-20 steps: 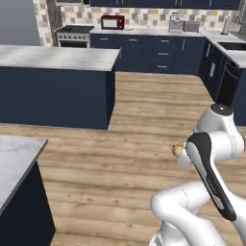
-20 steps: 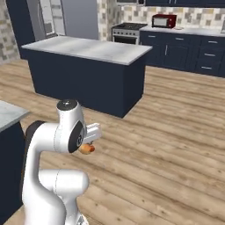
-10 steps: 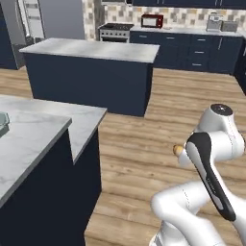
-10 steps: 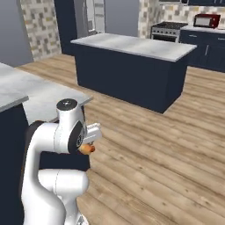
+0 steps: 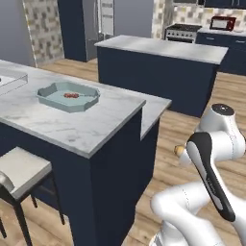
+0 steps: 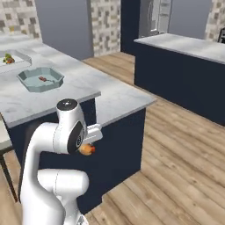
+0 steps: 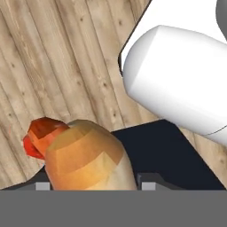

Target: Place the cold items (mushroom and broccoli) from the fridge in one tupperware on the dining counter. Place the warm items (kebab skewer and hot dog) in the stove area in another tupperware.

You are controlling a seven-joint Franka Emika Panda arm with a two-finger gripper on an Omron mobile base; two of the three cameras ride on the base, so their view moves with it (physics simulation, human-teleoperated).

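Hot dog [image 7: 86, 157] in end effector [image 7: 91, 184], over floor [image 7: 57, 66].

The tan-bunned hot dog [image 7: 86, 157] sits between the end effector's fingers; a teal tupperware [image 5: 68, 96] holds a kebab skewer [image 5: 71, 96].

Left base camera sat behind the arm [image 5: 211, 158], on its left, looking forward and down; the arm rose at lower right. Near ground took in the marble desk [image 5: 91, 122] with a teal tub [image 5: 68, 96] on it, a stool [image 5: 19, 175] at lower left, a second island [image 5: 163, 67] and the stove [image 5: 180, 31] beyond.

Right base camera looked from behind on the right, arm [image 6: 59, 167] at lower left. It shared the same desk [image 6: 101, 94], tub [image 6: 40, 79], island [image 6: 184, 66] and plank floor [image 6: 176, 167], seen from the other side.

Hand camera looked very close along the pincer at the floor [image 7: 57, 66], with a hot dog [image 7: 84, 159] right against the lens.
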